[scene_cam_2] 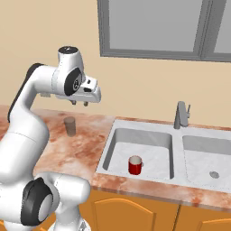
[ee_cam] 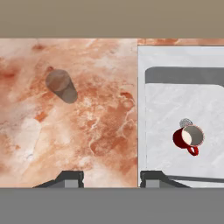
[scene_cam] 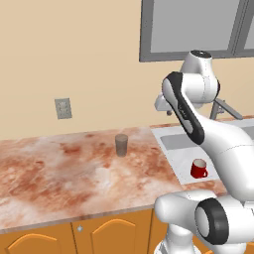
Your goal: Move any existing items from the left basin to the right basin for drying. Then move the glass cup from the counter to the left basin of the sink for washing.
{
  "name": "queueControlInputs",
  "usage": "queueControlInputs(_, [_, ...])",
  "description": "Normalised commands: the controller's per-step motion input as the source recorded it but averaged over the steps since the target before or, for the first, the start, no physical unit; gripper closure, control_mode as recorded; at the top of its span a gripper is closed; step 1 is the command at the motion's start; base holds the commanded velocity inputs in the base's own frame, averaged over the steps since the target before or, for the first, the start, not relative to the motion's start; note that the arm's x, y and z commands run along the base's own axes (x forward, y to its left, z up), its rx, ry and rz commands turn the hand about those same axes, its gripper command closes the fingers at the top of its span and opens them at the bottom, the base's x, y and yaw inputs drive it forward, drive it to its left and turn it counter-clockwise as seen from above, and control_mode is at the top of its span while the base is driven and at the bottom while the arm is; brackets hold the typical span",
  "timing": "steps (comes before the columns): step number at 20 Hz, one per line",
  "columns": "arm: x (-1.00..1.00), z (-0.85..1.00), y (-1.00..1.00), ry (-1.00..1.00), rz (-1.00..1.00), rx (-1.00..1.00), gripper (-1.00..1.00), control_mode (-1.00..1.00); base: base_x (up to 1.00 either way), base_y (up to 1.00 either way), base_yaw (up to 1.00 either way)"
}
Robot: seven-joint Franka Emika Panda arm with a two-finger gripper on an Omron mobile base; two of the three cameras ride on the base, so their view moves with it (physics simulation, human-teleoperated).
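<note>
No brand, label or writing can be read on anything here.

Nearest the base run orange wooden cabinet doors with arched panels, under the counter, a reddish-brown and cream marbled stone slab. The gripper hangs high above the counter, well clear of everything, its 2 small dark fingertips parted with nothing between them; the hand view looks straight down past them.

In the left basin of the light grey metal sink stands the red mug, glossy, upright, with a pale inside. The hand view shows its handle and a small round drain just beside it. The right base view shows the right basin with its own drain.

Farther back on the counter, left of the sink, stands the glass cup, a straight-sided greyish-brown translucent tumbler, upright, well apart from the mug.

Behind the sink rises the angular grey faucet. The left base view shows a grey wall outlet. A grey-framed window sits above.
</note>
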Motion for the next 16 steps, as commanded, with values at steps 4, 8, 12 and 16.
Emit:
queueControlInputs(4, [0.0, -0.02, -0.04, 0.0, 0.0, 0.0, -1.0, -1.0, 0.0, 0.0, 0.0])
queueControlInputs(8, [-0.07, 0.0, -0.25, 0.0, 0.0, 0.01, -1.0, -1.0, 0.0, 0.0, 0.0])
queueControlInputs(12, [-0.09, 0.0, -0.33, 0.0, 0.0, 0.0, -1.0, -1.0, 0.0, 0.0, 0.0])
queueControlInputs(16, [-0.05, -0.01, -0.34, 0.0, 0.0, 0.0, -1.0, -1.0, 0.0, 0.0, 0.0])
